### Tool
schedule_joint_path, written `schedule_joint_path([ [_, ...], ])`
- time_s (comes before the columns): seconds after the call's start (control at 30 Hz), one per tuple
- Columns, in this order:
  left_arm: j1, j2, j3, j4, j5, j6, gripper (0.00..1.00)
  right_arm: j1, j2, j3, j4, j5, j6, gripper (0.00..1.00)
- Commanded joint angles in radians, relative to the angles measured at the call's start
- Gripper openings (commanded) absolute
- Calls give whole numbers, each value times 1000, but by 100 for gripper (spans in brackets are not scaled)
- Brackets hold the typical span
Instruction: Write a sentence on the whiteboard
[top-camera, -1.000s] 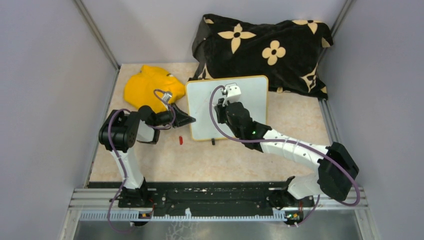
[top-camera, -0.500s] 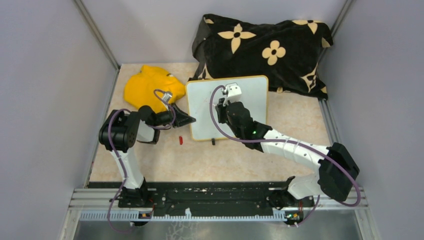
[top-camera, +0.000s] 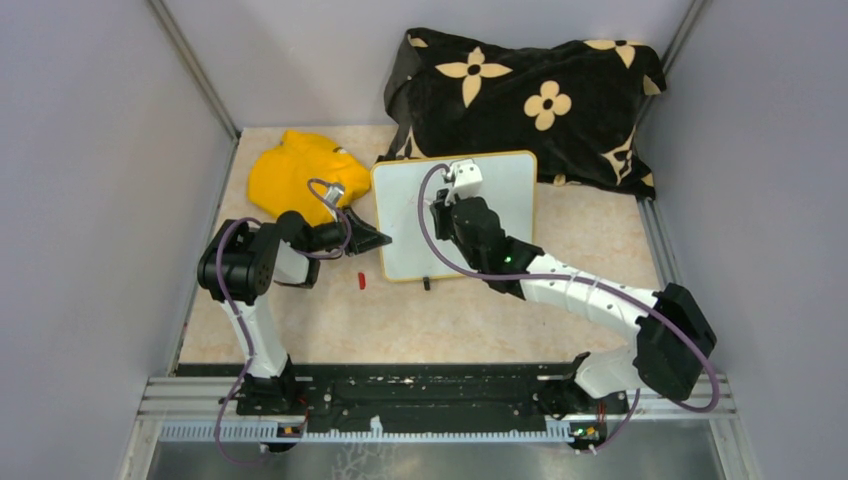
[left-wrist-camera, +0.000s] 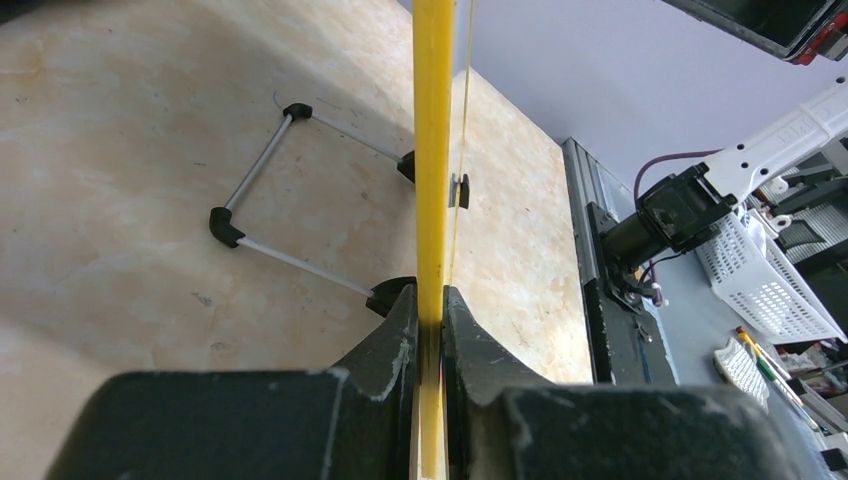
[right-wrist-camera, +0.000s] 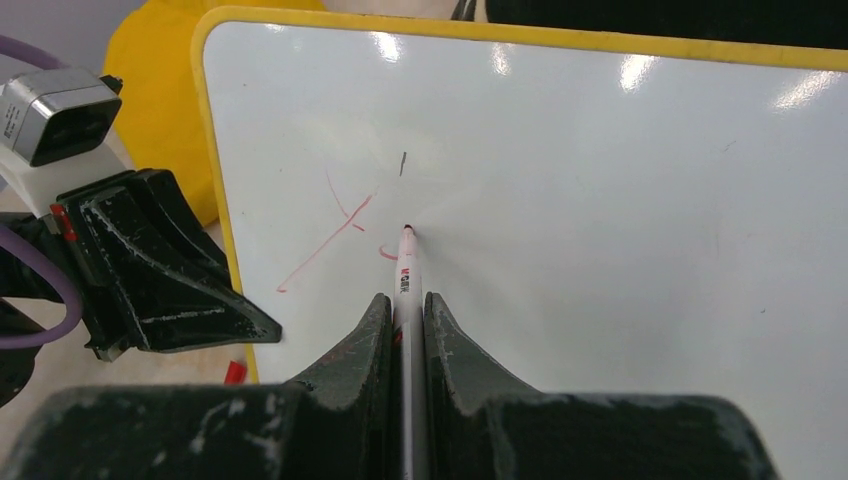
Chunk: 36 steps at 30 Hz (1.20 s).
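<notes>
Right wrist view: the big white board with round corners and a thin yellow rim (right-wrist-camera: 600, 200) fills most of the picture. The tip of the thin white pen (right-wrist-camera: 406, 270) touches it.
Where the board is: it sits near the middle of the pale stone-look bench (top-camera: 400, 320). It is just beside the crumpled yellow cloth (top-camera: 295, 175) and right in front of the black cushion with tan flowers (top-camera: 530, 95). The left wrist view shows it edge-on, with a thin grey wire stand (left-wrist-camera: 255, 190) beside it.
Left end effector (left-wrist-camera: 428, 300): clenched on the board's left yellow rim, holding it steady.
Right end effector (right-wrist-camera: 405, 305): clenched on the pen, with the tip on the board, left of the middle.
Red sentence (right-wrist-camera: 335, 225): only a big "Y" shows, with a tiny red curve just beside the pen tip. That curve looks like the start of the next letter.
Done: I think the first letter, and a little bit more.
Left to do: nearly all the words. The rest of the board is bare white, but for one tiny dark mark above the pen tip.
Small red thing (top-camera: 362, 281): it lies on the bench near the board's near left corner. It may be the pen's cap, but it is too small to tell.
</notes>
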Motion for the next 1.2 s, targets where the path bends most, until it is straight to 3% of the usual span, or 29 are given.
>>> schedule_joint_path([
  [0.0,-11,2,-4,42,19,10,0,-15,23,55,28,14,-17,0],
  [0.4,-12,1,-3,40,18,11,0,-15,39,47,24,-56,0,0],
  [1.17,-15,1,-3,26,19,19,0,-16,-55,-45,0,-46,31,0],
])
